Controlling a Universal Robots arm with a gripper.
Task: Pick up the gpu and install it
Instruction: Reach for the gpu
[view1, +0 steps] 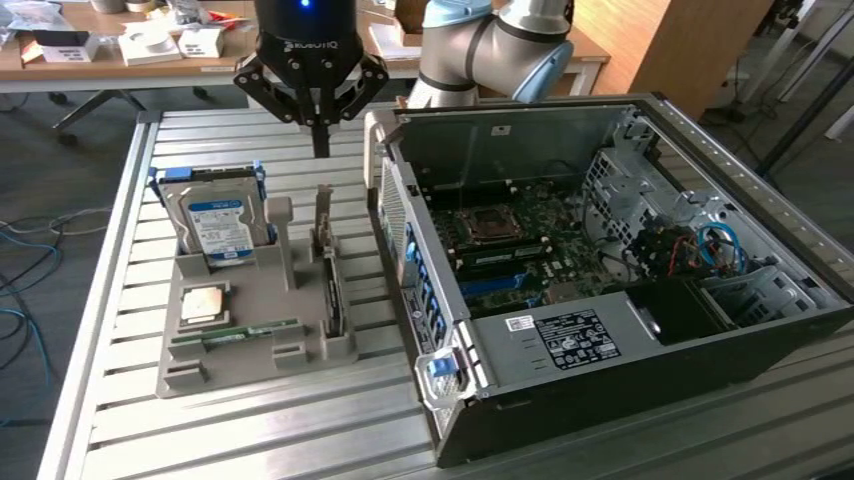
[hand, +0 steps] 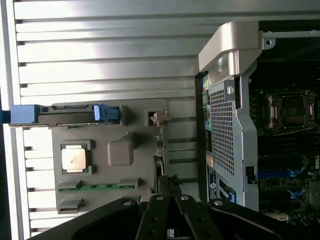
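Workbench (view1: 267, 430) of pale metal slats, with a grey holder tray (view1: 260, 285) beside an open computer case (view1: 534, 135). The black gripper (view1: 320, 148) hangs above the tray with its fingers pressed together, holding nothing. The gpu (view1: 328, 295), a thin dark card with a pale bracket at one end, stands on edge in the tray slot nearest the case. It is below the gripper and apart from it. In the same tray a silver hard drive (view1: 216, 222) stands upright, while a processor chip (view1: 203, 302) lies flat and a green memory stick (view1: 254, 329) stands on edge. The case wall rises just beside the card. The exterior view takes in the motherboard (view1: 514, 240) and coloured cables (view1: 707, 245) inside the case. The wrist view looks down past the fingers (hand: 152, 220) onto the card's top edge, with the hard drive seen edge-on.
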